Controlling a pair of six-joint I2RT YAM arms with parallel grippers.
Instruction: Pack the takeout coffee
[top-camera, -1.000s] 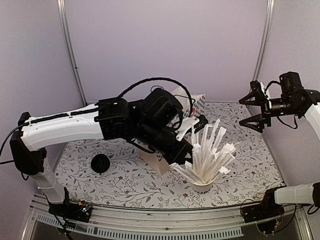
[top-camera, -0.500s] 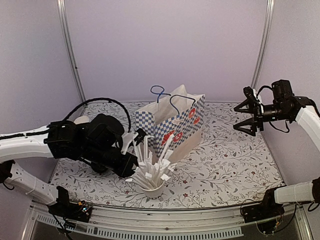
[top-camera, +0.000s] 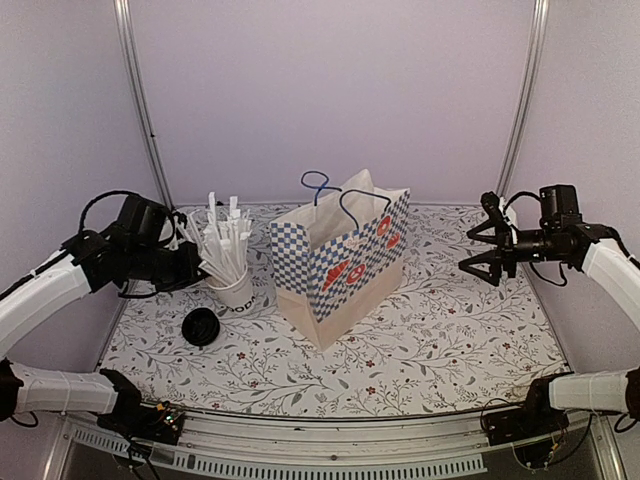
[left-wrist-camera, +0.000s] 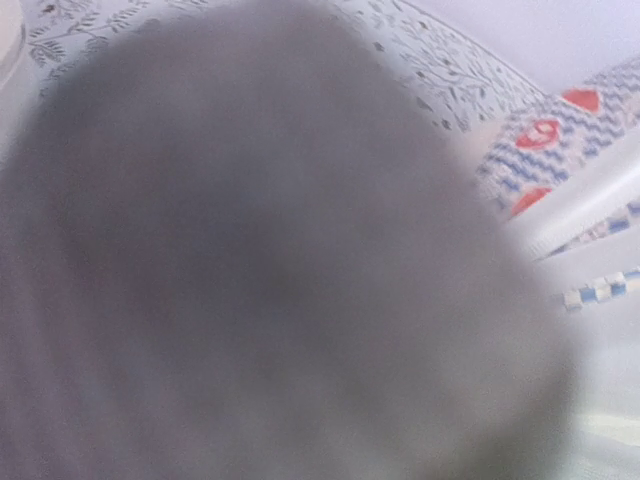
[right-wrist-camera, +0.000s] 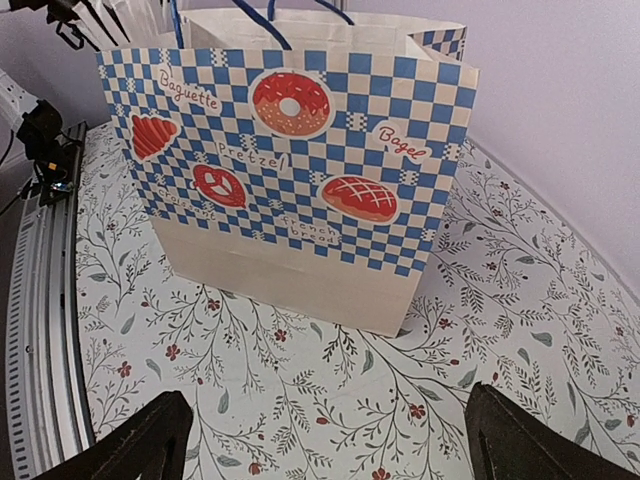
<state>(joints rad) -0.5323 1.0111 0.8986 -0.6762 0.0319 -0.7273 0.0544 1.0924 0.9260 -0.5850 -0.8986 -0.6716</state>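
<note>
While the checkered paper bag (top-camera: 340, 262) stands upright in the middle of the desk (top-camera: 455, 325), a loose black lid lies to its left, close to the near edge. It lies apart from both arms. A bit farther back is a white cup with black letters (top-camera: 233, 290), full of white sticks (top-camera: 222, 235). The left pincer (top-camera: 192, 268) is right beside that cup, on its left side. It grips the cup, and its own camera shows mostly a big grey blur. The right pincer (top-camera: 472, 250) hangs over the right side of the desk, well apart from the bag, with its two fingers spread wide, released.
</note>
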